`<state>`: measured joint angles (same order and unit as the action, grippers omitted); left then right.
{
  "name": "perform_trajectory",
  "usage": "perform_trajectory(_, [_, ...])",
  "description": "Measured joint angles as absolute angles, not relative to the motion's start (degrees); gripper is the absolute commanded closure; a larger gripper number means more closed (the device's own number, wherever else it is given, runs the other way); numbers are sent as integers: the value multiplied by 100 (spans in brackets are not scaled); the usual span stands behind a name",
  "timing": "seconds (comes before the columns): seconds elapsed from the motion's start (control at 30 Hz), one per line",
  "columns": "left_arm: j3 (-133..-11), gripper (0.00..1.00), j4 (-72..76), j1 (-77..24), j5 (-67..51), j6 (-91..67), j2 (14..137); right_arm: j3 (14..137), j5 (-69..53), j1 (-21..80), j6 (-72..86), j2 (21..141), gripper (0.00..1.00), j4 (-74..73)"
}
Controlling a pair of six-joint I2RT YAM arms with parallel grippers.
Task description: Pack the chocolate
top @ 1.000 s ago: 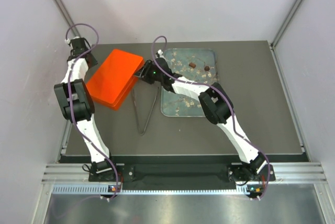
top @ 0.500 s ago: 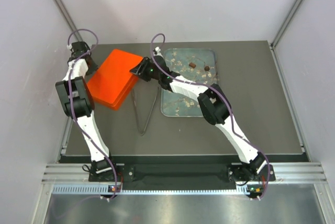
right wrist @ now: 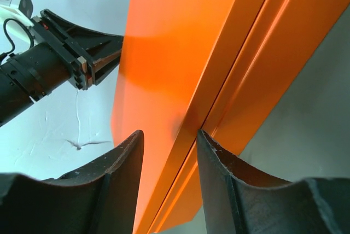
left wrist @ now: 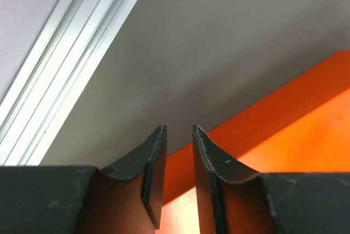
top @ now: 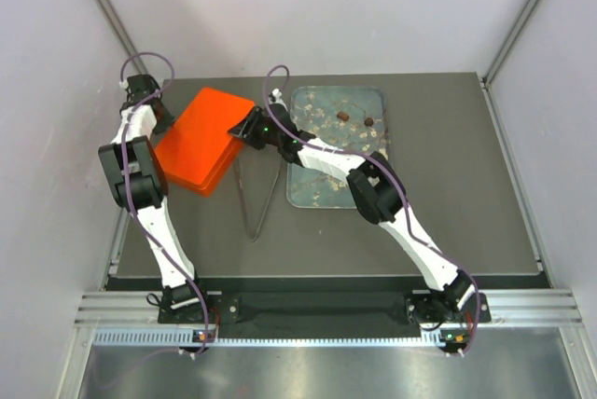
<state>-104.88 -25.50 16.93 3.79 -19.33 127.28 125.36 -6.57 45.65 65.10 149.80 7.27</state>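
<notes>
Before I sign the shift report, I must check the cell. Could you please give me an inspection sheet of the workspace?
surface: dark grey table
job's things: two chocolates on the printed tray; orange box beside it
clutter: metal tongs on the table
hands: left hand narrow at the box's edge; right hand astride its rim; grip on neither can be told
cables: purple cables loop along both arms
surroundings: pale walls, aluminium rail
</notes>
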Motion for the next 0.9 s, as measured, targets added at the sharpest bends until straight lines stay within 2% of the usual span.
perform_trajectory(0.9, [-9872,74,-1605,1824,196,-2115,12619,13174,-587,4576,6831,15415,64,377])
